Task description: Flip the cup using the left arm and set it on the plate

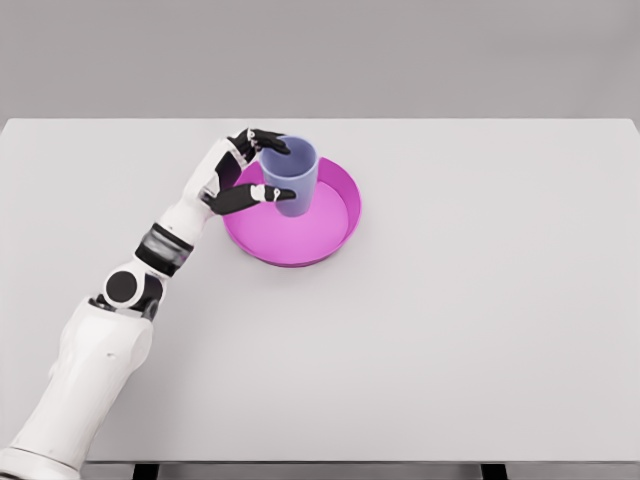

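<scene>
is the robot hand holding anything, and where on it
The left robot hand grips the upright blue-grey plastic cup by its side wall, fingers near the rim and mid-body.

The left arm's white shoulder (40,440) is cut off at the lower left corner. The pale blue plastic cup (291,176) hides part of the round magenta plate (335,225); whether its base touches remains unclear.

In front of me a white table (450,340) spreads from the left edge to the right, and its far edge runs straight across the upper part of the view. Behind it stands a plain grey wall (400,55). Under the near edge I see two dark table legs (146,471), one left, one right.
</scene>
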Action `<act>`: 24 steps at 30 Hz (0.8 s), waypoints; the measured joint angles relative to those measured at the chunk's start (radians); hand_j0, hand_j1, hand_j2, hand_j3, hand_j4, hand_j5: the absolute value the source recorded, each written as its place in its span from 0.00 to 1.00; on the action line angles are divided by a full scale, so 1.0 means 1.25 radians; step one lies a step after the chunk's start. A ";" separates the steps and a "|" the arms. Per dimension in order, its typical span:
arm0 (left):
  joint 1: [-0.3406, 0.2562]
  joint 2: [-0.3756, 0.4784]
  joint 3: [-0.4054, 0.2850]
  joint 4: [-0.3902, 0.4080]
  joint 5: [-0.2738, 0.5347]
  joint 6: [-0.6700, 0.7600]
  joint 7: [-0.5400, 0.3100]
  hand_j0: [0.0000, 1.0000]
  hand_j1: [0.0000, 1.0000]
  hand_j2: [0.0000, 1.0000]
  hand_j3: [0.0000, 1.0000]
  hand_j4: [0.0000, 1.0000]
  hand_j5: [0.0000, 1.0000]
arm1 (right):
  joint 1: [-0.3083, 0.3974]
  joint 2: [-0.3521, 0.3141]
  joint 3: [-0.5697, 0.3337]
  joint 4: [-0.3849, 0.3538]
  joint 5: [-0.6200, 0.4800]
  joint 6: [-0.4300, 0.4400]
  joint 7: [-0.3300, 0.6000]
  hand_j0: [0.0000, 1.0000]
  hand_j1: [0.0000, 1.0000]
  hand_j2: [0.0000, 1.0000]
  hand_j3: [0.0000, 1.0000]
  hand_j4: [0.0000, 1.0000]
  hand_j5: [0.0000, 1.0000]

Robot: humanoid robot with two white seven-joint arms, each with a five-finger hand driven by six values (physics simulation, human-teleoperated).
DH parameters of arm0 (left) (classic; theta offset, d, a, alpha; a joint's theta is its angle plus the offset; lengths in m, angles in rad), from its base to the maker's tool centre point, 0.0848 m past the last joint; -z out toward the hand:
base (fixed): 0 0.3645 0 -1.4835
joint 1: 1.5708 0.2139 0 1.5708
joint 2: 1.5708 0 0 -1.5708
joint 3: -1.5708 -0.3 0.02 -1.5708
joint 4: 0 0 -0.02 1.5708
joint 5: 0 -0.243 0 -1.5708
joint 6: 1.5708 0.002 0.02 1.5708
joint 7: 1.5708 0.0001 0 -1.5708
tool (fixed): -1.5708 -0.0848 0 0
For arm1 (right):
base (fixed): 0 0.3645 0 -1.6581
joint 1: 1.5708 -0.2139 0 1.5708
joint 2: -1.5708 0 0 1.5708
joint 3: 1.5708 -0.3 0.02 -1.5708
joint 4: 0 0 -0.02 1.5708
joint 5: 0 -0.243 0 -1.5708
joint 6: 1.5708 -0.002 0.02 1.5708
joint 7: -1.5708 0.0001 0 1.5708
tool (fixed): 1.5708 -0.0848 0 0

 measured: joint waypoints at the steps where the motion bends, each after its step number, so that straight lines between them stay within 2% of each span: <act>1: 0.000 -0.001 0.000 0.008 -0.001 -0.002 0.000 0.49 0.49 0.49 0.49 0.49 0.49 | 0.000 0.000 0.000 0.000 0.000 0.000 0.000 1.00 1.00 1.00 1.00 1.00 1.00; 24: 0.000 -0.009 -0.002 0.066 -0.003 -0.012 0.000 0.50 0.50 0.50 0.50 0.50 0.50 | 0.000 0.000 0.000 0.000 0.000 0.000 0.000 1.00 1.00 1.00 1.00 1.00 1.00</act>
